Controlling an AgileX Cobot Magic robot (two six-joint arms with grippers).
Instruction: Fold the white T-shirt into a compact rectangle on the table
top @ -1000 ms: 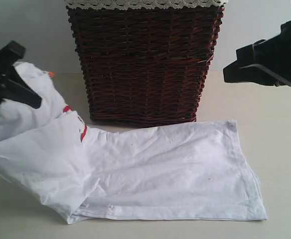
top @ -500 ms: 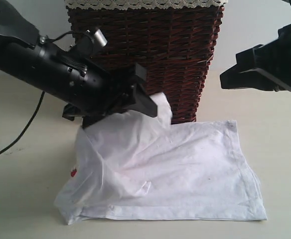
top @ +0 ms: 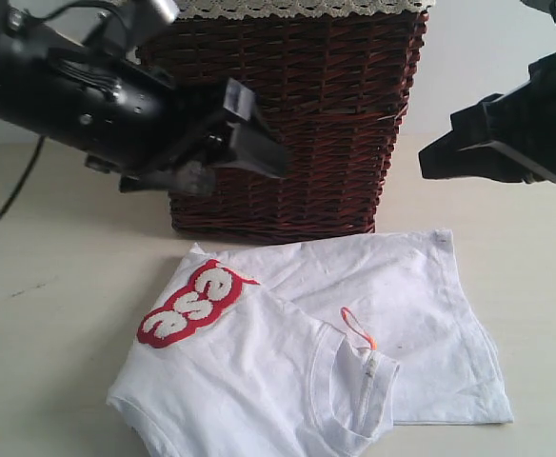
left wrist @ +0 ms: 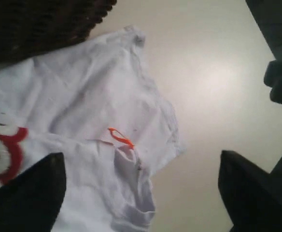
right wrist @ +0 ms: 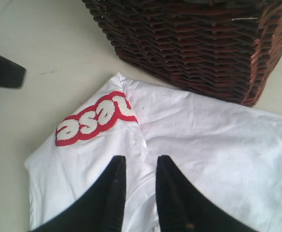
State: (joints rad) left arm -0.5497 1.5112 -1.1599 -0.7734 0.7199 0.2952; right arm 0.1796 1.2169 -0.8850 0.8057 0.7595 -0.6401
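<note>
A pale cream bench (top: 49, 286) fills the foreground, smooth with a few small dark specks, and a soft patch of glare lies on it in the left wrist view. At its back stands a dark brown wicker basket (top: 297, 124) with a lace-edged liner (top: 297, 8) over its rim. Behind both is a plain, evenly lit off-white wall (top: 468, 48).

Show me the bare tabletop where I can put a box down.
Widest bare patch: the table left of the white T-shirt, running to the view's left edge. A narrower bare strip lies right of the shirt. Crowded: the thin gap between shirt and wicker basket, with the left gripper hanging nearby.
</note>
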